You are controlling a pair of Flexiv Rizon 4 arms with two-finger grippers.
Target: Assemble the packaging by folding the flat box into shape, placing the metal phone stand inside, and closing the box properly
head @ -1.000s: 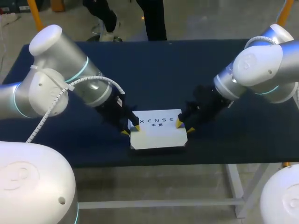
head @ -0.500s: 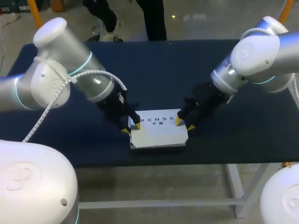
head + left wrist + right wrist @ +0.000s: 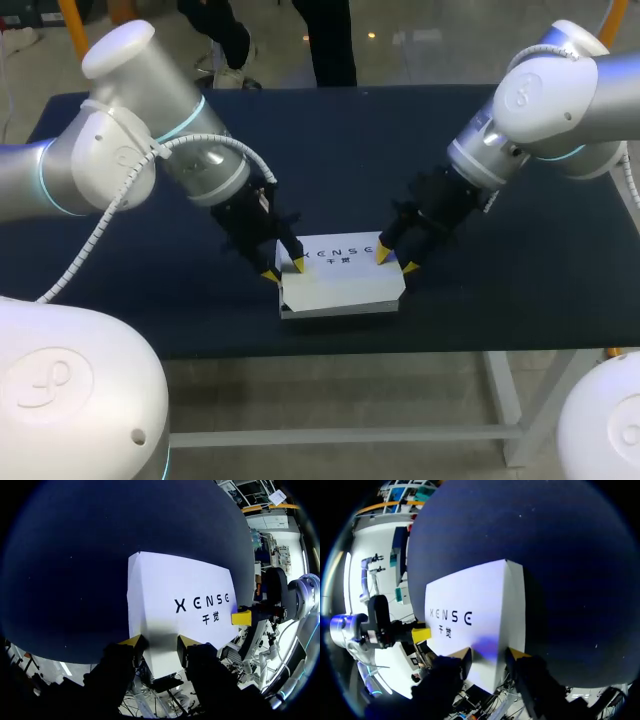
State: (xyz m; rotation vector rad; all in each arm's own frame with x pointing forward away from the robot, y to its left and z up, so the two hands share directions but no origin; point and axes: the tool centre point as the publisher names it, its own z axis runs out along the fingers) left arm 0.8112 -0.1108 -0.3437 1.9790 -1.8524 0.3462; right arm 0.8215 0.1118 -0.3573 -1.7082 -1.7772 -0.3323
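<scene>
Box, white, not fully closed; contents hidden from view.

Smooth matt white cardboard box, dark matt table

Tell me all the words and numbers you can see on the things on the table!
On the top of the white box: one printed mark, a row of dark capital letters with two smaller characters under it. It is a brand mark, so it is not spelled out here.
On the dark table: no words, numbers or signs.
</scene>
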